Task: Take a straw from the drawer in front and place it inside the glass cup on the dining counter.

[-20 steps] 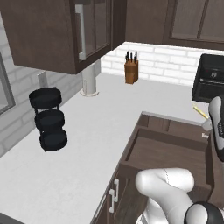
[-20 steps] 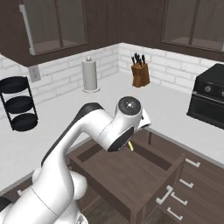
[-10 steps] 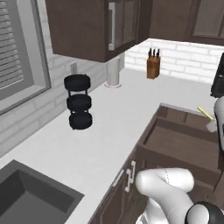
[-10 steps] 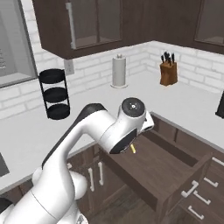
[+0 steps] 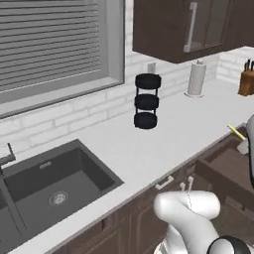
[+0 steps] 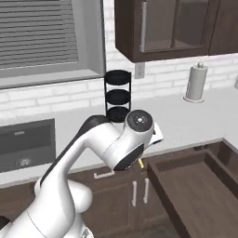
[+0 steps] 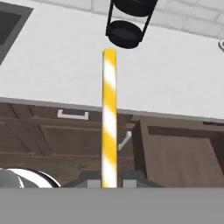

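Observation:
My gripper [image 7: 108, 182] is shut on the straw [image 7: 109, 113], a thin yellow-and-white striped stick that runs straight up the hand view from between the fingertips. In the left base view the straw [image 5: 235, 131] juts up-left from the gripper [image 5: 244, 146] at the right edge, above the open drawer [image 5: 224, 174]. From the right base view a short yellow end of the straw [image 6: 141, 163] shows under the hand, just left of the dark brown drawer [image 6: 195, 186]. The drawer [image 7: 177, 151] lies open below the counter edge. The glass cup and the dining counter are out of view.
A black three-tier rack [image 5: 147, 101] stands on the white wall counter [image 5: 149, 149] by the brick wall. A paper towel roll [image 5: 197, 79] and a knife block [image 5: 246, 82] stand further right. A dark sink [image 5: 52, 181] is set in at the left. Dark cabinets hang overhead.
The whole picture has shifted right, so the camera has moved: the sink and window have come in at the left. The straw stays in the shut gripper.

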